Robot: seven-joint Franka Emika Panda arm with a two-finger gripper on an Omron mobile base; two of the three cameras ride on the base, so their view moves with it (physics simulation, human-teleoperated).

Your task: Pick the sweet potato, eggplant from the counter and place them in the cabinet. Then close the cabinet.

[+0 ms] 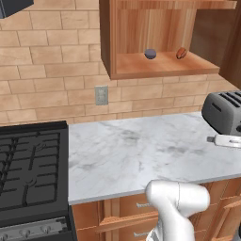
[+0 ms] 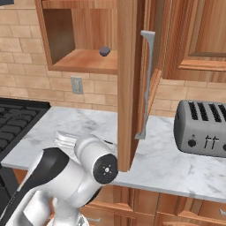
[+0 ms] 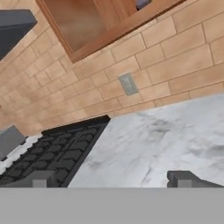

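The reddish-brown cabinet [image 1: 160, 66] stands open. On its shelf lie the dark purple eggplant [image 1: 150, 53] and, to its right, the orange-brown sweet potato [image 1: 181, 52], apart from each other. From the right base view the eggplant [image 2: 104, 51] is seen on the shelf, and the open door [image 2: 128, 88] with its long metal handle [image 2: 148, 84] hides the sweet potato. My gripper [image 3: 111, 179] is open, its two tips wide apart with nothing between them. It hangs high above the level of the white marble counter [image 1: 141, 150], in front of the toaster, facing the stove and wall.
A black stove top [image 1: 30, 164] borders the counter on the left. A grey toaster [image 1: 226, 110] stands at the counter's right end. An outlet [image 1: 101, 95] sits in the brick wall below the cabinet. The door swings out over the counter's front part.
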